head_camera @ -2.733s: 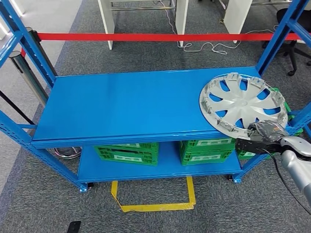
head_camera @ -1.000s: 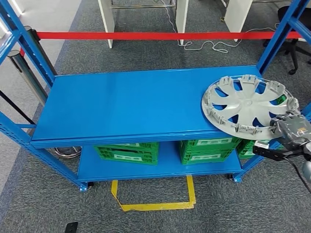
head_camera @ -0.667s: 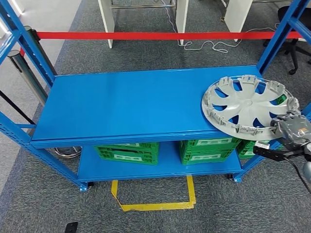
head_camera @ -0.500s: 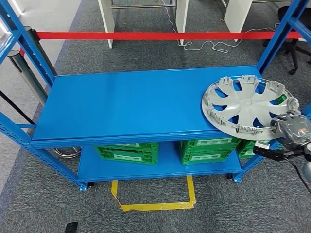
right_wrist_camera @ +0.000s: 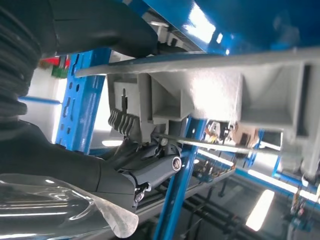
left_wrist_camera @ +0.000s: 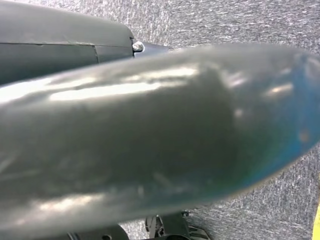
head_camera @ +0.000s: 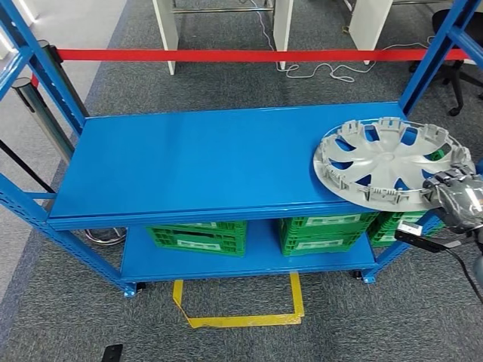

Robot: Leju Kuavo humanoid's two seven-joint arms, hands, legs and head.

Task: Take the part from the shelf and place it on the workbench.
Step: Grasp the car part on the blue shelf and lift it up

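head view: the right hand point(head_camera: 456, 197) grips the near right rim of the hubcap point(head_camera: 393, 162), thumb above the rim and fingers below as seen from the right wrist view. compared with a second ago the hubcap has tilted, its right side now raised off the blue shelf point(head_camera: 199, 162) while its left edge remains on the shelf's right end. judgement: the lift has begun; the part is held but not yet free of the shelf. the left hand's state cannot be told.

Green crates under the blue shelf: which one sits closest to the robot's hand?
The rightmost green plastic crate, peeking out beneath the silver hubcap beside the right hand.
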